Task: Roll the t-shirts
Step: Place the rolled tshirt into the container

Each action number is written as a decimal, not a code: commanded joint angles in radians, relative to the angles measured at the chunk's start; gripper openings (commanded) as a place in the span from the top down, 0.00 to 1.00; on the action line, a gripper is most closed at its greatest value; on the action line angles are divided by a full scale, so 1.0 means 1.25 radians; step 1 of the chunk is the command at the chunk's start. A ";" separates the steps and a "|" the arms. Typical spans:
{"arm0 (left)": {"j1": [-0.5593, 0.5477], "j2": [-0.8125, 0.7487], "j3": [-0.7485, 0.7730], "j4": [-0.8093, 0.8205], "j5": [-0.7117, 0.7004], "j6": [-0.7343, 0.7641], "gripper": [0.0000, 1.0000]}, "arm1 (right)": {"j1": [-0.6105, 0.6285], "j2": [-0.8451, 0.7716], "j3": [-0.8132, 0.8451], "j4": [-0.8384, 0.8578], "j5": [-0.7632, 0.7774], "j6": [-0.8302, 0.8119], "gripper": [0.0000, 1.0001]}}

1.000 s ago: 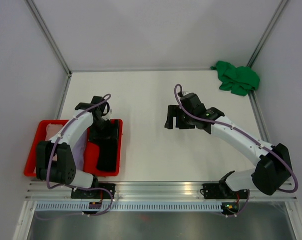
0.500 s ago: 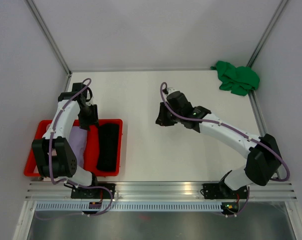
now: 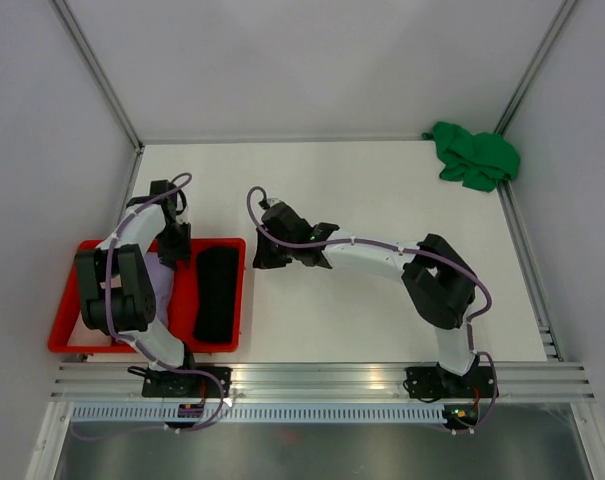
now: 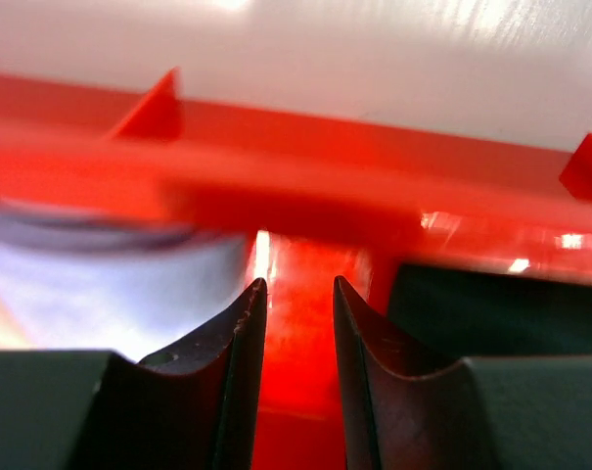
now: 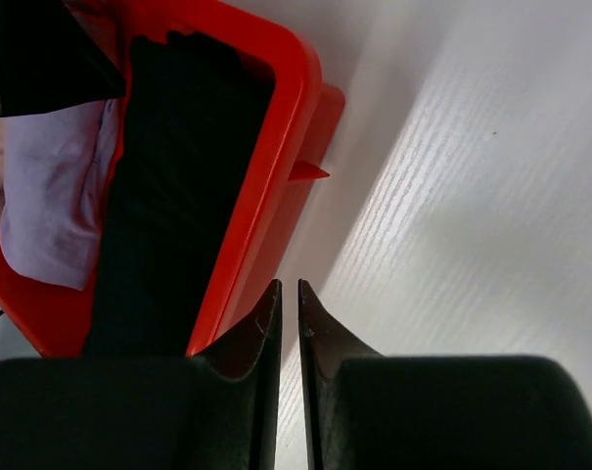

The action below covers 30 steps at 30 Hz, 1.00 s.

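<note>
While outstretched, right arm (image 3: 372, 255) near tray (image 3: 242, 300)

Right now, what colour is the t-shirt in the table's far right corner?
Bright green t-shirt; top external view shows it best.

The tray (image 5: 288, 147) is glossy red plastic, the black t-shirt (image 5: 178, 176) matt cloth, the table (image 5: 472, 196) smooth.

The left arm (image 3: 132, 228) is folded back over its base, the left gripper (image 4: 294, 294) pointing down, jaws slightly apart and empty. The right arm (image 3: 367, 252) stretches far leftward, the right gripper (image 5: 288, 299) nearly closed, empty.
</note>
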 commanded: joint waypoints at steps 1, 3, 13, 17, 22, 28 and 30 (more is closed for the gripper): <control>-0.017 0.025 -0.022 0.089 -0.015 0.048 0.61 | 0.015 0.039 0.054 0.005 0.023 0.050 0.85; -0.022 0.044 -0.028 0.109 -0.017 0.051 0.61 | 0.015 0.061 0.070 0.008 0.021 0.055 0.86; -0.087 0.058 -0.041 0.167 0.039 0.025 0.59 | 0.029 0.165 0.173 -0.014 -0.026 0.077 0.90; -0.118 0.054 -0.052 0.180 0.049 0.023 0.58 | 0.029 0.174 0.173 -0.008 -0.028 0.088 0.91; -0.135 0.030 -0.071 0.207 0.059 0.031 0.56 | 0.031 0.178 0.174 -0.001 -0.040 0.088 0.92; -0.136 0.041 -0.087 0.212 0.048 0.027 0.55 | 0.033 0.179 0.175 0.004 -0.043 0.089 0.95; -0.138 0.041 -0.093 0.218 0.043 0.032 0.54 | 0.031 0.179 0.172 0.005 -0.043 0.089 0.95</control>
